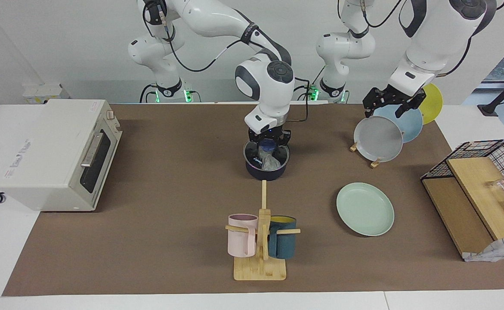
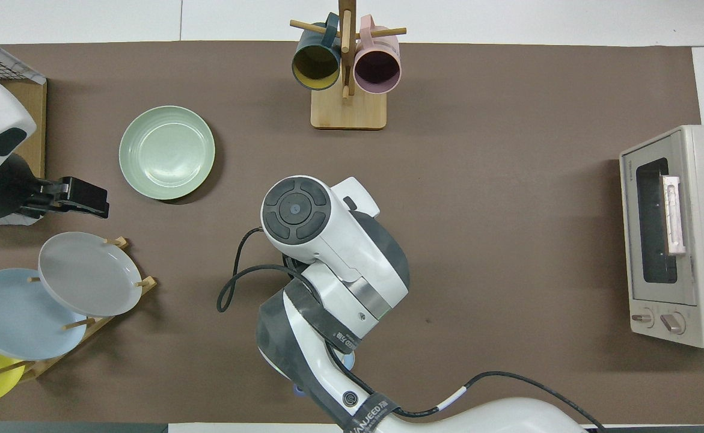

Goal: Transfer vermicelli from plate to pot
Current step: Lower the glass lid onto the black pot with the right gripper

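Note:
The dark pot (image 1: 252, 165) stands mid-table, nearer to the robots than the mug rack. A translucent whitish clump of vermicelli (image 1: 272, 162) lies inside it. My right gripper (image 1: 268, 145) points straight down into the pot's mouth, gripping the vermicelli. In the overhead view the right arm hides the pot and the noodles. The mint-green plate (image 1: 365, 209) (image 2: 166, 151) lies bare toward the left arm's end of the table. My left gripper (image 1: 390, 105) (image 2: 90, 199) waits open and empty in the air over the plate rack.
A mug rack (image 1: 260, 258) (image 2: 348, 108) holds a pink mug (image 1: 242, 241) and a dark teal mug (image 1: 282, 243). A plate rack holds grey (image 1: 378, 138), light blue (image 1: 411, 122) and yellow (image 1: 433, 102) plates. A toaster oven (image 1: 58, 155) (image 2: 676, 234) and a wire basket (image 1: 475, 189) stand at the table's ends.

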Controlling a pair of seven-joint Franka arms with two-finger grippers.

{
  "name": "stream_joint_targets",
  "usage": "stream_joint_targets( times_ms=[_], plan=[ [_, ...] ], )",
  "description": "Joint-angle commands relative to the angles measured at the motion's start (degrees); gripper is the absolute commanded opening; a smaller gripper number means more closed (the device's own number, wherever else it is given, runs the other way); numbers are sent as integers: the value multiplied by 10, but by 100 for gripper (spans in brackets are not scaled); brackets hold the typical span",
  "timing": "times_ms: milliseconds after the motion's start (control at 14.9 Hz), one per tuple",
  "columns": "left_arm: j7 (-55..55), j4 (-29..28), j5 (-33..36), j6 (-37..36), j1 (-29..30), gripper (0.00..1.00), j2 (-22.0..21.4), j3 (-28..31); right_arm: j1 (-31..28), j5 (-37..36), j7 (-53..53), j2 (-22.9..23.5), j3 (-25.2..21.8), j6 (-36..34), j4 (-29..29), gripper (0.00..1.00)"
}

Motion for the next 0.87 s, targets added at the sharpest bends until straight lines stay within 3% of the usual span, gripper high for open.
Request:
stream_joint_targets(
  times_ms=[0, 803],
  plan=[
    [1, 13, 5, -5, 7, 100, 4, -7, -13, 19, -14, -7, 5, 20, -22, 58],
    [3, 3, 6, -4, 9, 100, -3, -2, -23, 70, -13, -6, 5, 16, -21, 58]
  ],
)
